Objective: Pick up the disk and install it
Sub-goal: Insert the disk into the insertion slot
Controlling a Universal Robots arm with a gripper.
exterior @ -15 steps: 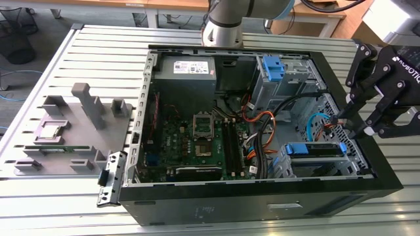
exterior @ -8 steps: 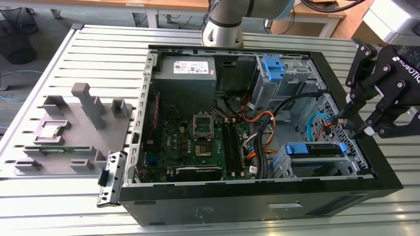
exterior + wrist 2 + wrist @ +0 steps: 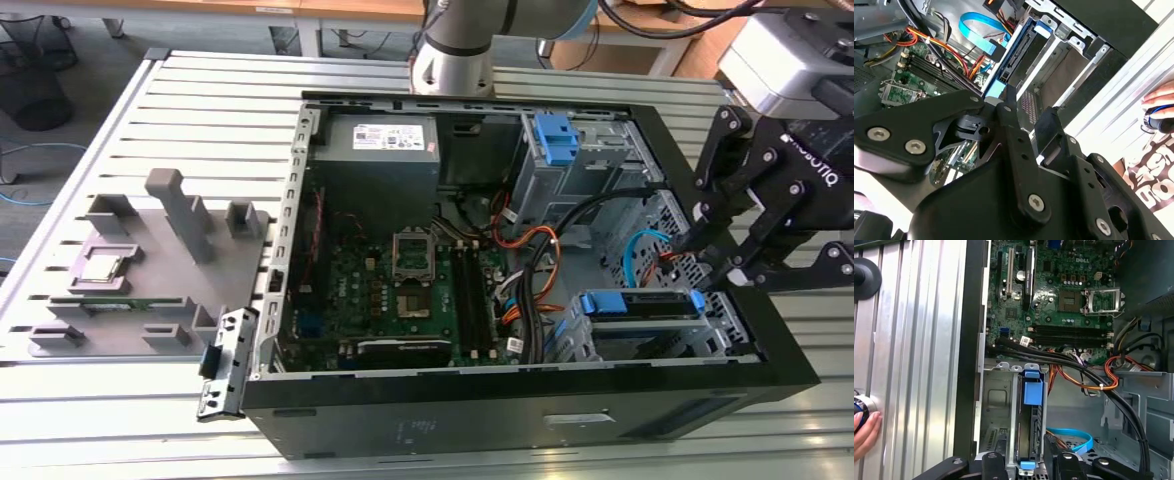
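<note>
Near the disk (image 3: 638, 305), jaws part open, empty

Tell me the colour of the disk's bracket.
Blue. The bracket on the disk shows best in the first wrist view.

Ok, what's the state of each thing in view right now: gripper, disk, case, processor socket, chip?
Gripper: open, just above the disk.
Disk: seated on edge in the drive bay, blue bracket end facing out.
Computer case: lying on its side, side panel off.
Processor socket: cover flipped open, no chip in it.
Processor chip: resting on the grey fixture, outside the case.
</note>
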